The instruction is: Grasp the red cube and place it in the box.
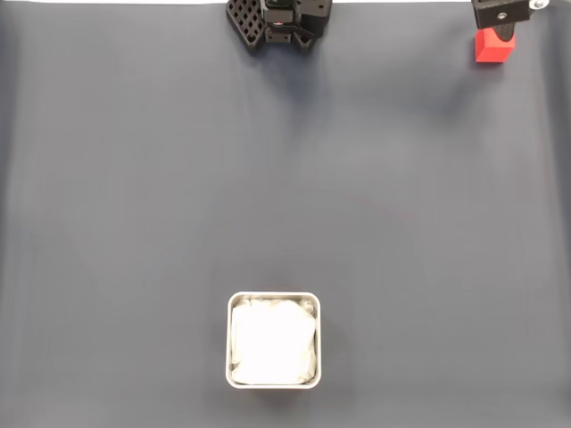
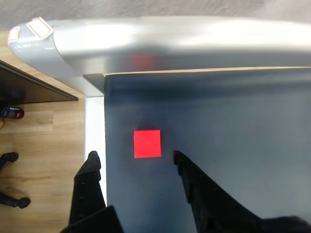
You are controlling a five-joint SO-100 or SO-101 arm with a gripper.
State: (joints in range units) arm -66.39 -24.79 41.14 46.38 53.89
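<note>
Wrist view: gripper (image 2: 133,156) hovers with jaws spread wide, holding nothing, red cube (image 2: 147,143) just ahead of the tips near the mat's edge. Spread likely set to straddle the cube. Fixed view: box (image 1: 273,382) sits well apart, bottom centre, 1 white lining inside.

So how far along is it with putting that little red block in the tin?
Early. Nothing is moved yet: the small red cube sits on the dark mat. In hand: the open gripper hovers above it. Left: grasping and carrying it to the square metal tin.
</note>
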